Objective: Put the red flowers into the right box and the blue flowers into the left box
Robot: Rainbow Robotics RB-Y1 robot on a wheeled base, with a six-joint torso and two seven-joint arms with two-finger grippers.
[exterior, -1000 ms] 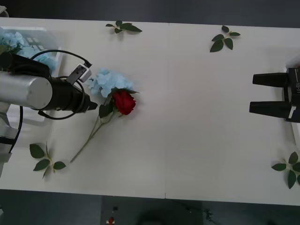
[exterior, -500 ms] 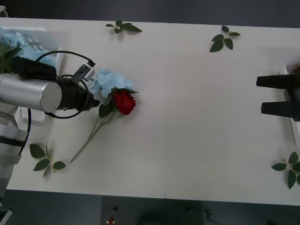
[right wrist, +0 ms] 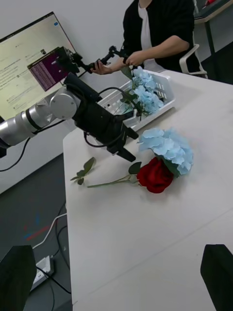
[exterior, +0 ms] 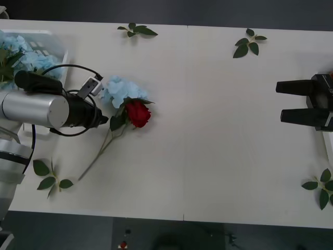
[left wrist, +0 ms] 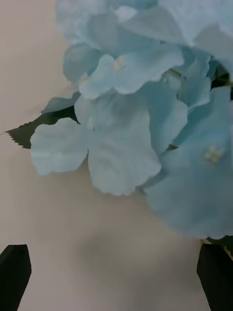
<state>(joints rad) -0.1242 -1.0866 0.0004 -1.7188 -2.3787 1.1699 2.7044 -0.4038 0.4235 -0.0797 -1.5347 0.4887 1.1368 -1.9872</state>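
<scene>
Left gripper (right wrist: pixel 130 154): positioned low over the white bench (exterior: pixel 218 130), just beside a blue flower (exterior: pixel 120 91) that lies on the bench left of centre. In the left wrist view the black fingertips (left wrist: pixel 14 269) sit at the two bottom corners, so the fingers are spread wide and hold nothing. The pale blue petals (left wrist: pixel 145 121) lie directly ahead of the fingertips.

Red flower (exterior: pixel 138 113): lies on the bench with its head touching the near side of the blue flower. Its thin green stem (exterior: pixel 99 153) runs toward the near left edge of the bench.

Left box (exterior: pixel 52 39): white slatted basket at the far left corner of the bench. It contains more blue flowers (exterior: pixel 23 52). In the right wrist view a person's hands (right wrist: pixel 133 58) are at the far side of this basket.

Right gripper (exterior: pixel 291 101): at the right edge of the bench, well apart from both flowers. Its two black fingers (exterior: pixel 299 115) are spread wide and empty.

Loose leaf sprigs (exterior: pixel 250 44) lie near the bench edges.
</scene>
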